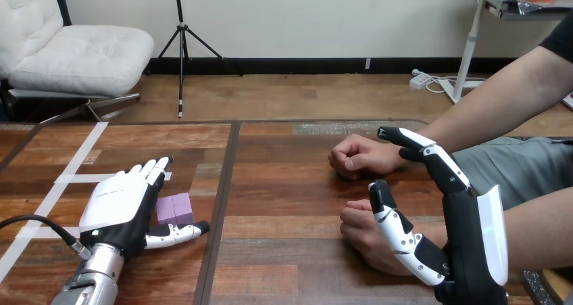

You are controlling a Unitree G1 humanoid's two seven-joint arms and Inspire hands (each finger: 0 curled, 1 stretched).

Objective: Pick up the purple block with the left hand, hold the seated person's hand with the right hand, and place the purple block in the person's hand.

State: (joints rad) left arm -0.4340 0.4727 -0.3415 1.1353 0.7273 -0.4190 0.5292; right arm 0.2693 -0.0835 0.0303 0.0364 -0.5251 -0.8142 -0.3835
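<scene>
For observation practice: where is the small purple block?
Head view: the purple block sits left on the wooden table, between the left hand's fingers and thumb.

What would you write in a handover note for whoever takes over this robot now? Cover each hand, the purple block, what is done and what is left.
Left hand: open, purple block on the table between its fingers and thumb, not gripped.
Right hand: open, beside the person's nearer hand, not holding it.
The person's farther hand rests on the table; both are closed.
Done: nothing yet.
Left: grasp block, hold hand, place block.
</scene>
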